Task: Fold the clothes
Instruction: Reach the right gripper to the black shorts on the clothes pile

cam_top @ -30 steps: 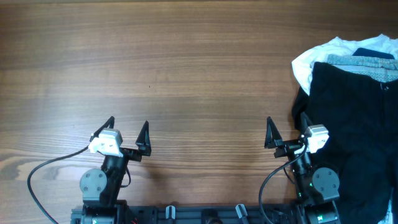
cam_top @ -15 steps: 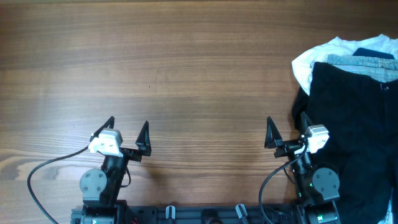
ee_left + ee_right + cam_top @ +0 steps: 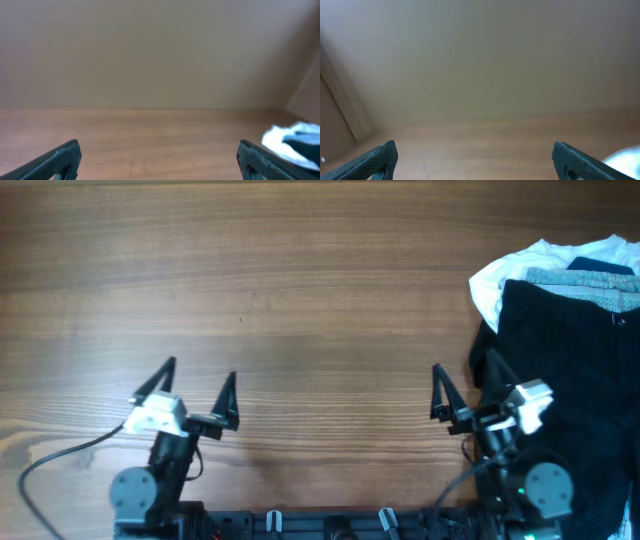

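Observation:
The black shorts (image 3: 570, 350) lie at the right edge of the table in the overhead view, with the grey speckled waistband (image 3: 585, 285) at their far end. My right gripper (image 3: 462, 380) is open and empty, just left of the shorts' left edge. My left gripper (image 3: 197, 378) is open and empty over bare wood at the near left. In the left wrist view the open fingers (image 3: 160, 157) frame bare table, and a dark bit of cloth (image 3: 305, 146) shows at the far right. The right wrist view shows open fingers (image 3: 475, 155) over bare table.
A white shirt (image 3: 510, 265) lies bunched under the far end of the shorts at the right; it also shows in the left wrist view (image 3: 280, 137). The wooden table (image 3: 300, 280) stretches away left and far. Arm bases and cables sit at the near edge.
Both arms have lifted a little and tilted forward. The left gripper's fingers have stayed wide open. The shorts have not moved.

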### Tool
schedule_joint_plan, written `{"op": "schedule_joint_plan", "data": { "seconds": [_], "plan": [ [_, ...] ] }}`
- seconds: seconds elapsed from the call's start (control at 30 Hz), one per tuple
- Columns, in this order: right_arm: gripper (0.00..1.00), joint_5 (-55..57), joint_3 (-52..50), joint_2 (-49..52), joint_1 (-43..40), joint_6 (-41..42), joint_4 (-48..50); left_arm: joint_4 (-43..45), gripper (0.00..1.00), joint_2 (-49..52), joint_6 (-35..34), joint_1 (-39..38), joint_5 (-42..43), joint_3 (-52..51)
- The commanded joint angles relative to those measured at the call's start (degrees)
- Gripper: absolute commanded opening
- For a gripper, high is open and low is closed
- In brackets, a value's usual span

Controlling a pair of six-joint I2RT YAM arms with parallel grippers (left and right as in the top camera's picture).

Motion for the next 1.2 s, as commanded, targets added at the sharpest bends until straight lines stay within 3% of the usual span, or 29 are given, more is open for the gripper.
{"op": "schedule_joint_plan", "data": {
  "seconds": [0.0, 0.13, 0.27, 0.43, 0.53, 0.8, 0.87, 1.17],
  "plan": [
    [1.00, -1.33, 13.60, 11.93, -0.28, -2.29, -5.09, -6.60, 1.00, 10.27, -0.31, 0.48, -6.82, 14.14],
    [1.00, -0.22, 29.94, 29.31, -0.28, -2.12, -17.57, -18.03, 1.00, 26.47, -0.28, 0.48, -6.84, 29.18],
    [1.00, 1.22, 53.68, 52.46, -1.05, -2.16, -37.81, -32.54, 1.00, 45.97, -0.31, 0.48, -6.78, 47.47],
    [1.00, 0.42, 74.38, 73.53, -6.71, -2.54, -53.53, -41.57, 1.00, 59.89, -0.09, 0.48, -6.60, 60.94],
    [1.00, 1.01, 76.61, 79.28, -10.40, -6.54, -52.06, -41.24, 1.00, 61.66, -0.17, 0.48, -5.40, 61.68],
    [1.00, 2.95, 76.54, 96.48, -26.91, 3.82, -49.99, -43.30, 1.00, 61.64, -0.17, 0.48, -2.25, 61.66],
    [0.96, 2.95, 76.54, 101.50, -29.40, 4.39, -49.55, -44.02, 1.00, 61.64, -0.20, 0.48, -2.25, 61.66],
    [0.93, 2.12, 76.54, 112.91, -30.32, 3.67, -48.94, -45.79, 1.00, 61.64, -0.37, 0.48, -2.23, 61.66]
  ]
}}
